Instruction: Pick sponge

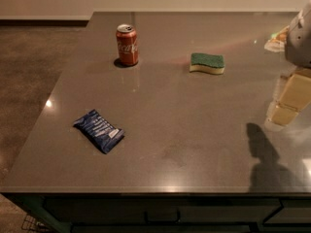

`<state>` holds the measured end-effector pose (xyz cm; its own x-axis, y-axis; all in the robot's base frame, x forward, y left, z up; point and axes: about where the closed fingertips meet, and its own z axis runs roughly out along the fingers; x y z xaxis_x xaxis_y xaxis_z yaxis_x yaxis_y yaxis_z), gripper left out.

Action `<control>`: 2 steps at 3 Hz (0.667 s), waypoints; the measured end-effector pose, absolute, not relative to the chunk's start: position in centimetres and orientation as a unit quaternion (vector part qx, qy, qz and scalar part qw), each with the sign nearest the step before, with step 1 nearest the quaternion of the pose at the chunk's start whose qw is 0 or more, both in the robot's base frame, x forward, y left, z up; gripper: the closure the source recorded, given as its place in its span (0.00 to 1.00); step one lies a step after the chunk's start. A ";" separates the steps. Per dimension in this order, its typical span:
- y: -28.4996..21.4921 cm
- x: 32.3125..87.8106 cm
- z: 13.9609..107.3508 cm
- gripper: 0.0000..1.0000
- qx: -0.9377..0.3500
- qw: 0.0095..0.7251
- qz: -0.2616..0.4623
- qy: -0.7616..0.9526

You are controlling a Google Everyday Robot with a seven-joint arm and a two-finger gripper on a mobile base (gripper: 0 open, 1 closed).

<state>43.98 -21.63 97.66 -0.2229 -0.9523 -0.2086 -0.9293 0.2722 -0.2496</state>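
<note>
The sponge (207,63) lies flat on the grey table (184,125), right of centre towards the back. It has a dark green top over pale yellow foam and a wavy outline. My gripper (285,108), cream-coloured and blocky, hangs at the right edge of the view, above the table. It is to the right of the sponge and nearer the front, well apart from it, and it holds nothing that shows. Its shadow (262,149) falls on the table below it.
A red soda can (127,44) stands upright at the back left of the table. A blue snack packet (99,130) lies at the front left. A pale packet (276,39) shows at the far right, partly hidden by the arm. The floor lies to the left.
</note>
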 end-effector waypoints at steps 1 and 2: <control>-21.6 44.2 97.7 0.00 -0.601 0.163 -0.037 0.782; -21.5 48.4 96.6 0.00 -0.565 0.194 -0.027 0.802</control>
